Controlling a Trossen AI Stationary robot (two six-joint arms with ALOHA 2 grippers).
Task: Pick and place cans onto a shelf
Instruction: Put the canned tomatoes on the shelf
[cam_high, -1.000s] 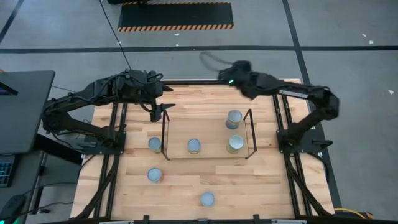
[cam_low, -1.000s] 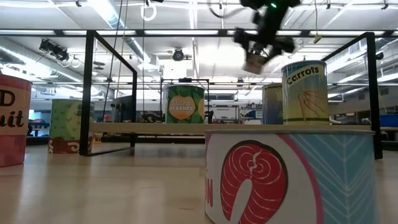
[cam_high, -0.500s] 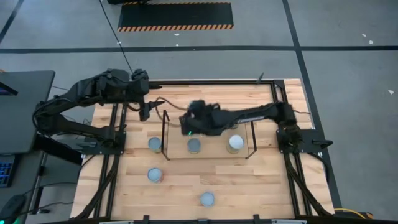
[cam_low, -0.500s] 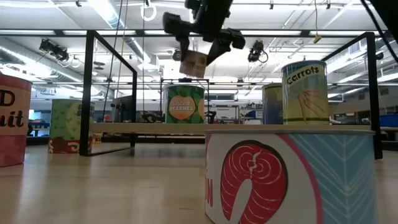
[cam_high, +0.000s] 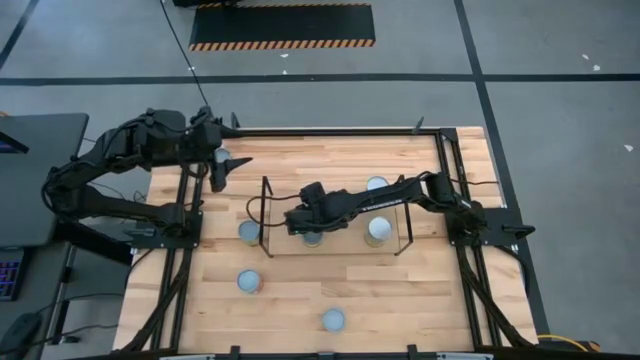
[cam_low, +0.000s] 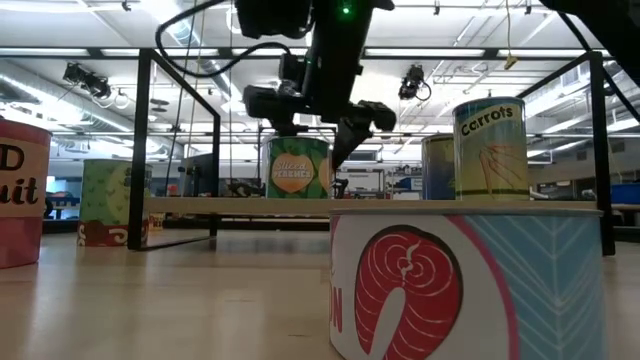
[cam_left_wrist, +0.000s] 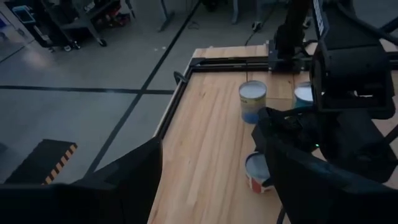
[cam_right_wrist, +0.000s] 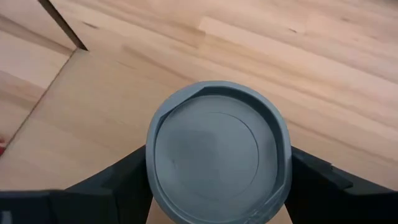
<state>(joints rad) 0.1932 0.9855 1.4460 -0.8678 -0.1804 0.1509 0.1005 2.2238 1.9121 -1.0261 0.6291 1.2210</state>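
Trouble first: the right claw (cam_high: 298, 218) hangs over the left half of the shelf (cam_high: 345, 247), and it carries a tin. The right wrist view shows the held can (cam_right_wrist: 217, 152) square between the two dark fingers, claw spread wide around its body, grey lid up and level.

The squeeze is the neighbour. A middle can (cam_high: 313, 238) already stands at the shelf's near edge, just beside the claw. Come down too near it and a finger or the tin's base could clip it and shove it off that edge. Drift toward the shelf's left end and a finger could snag the black wire frame (cam_high: 264, 215). Let go before the base sits flat and the tin could tip and roll, I reckon.

The left claw (cam_high: 222, 172) waits near the table's (cam_high: 300, 300) far left corner, fingers apart, holding nothing.

Containers: every tin in view is sealed, so contents go by labels only. In the low view, the carrots can (cam_low: 490, 148) and the peaches can (cam_low: 297, 167) stand on the shelf, and a salmon-picture can (cam_low: 470, 285) sits on the table close to the camera. Four tins wait on the bare table off the shelf, one (cam_high: 248, 232) just outside the left frame.
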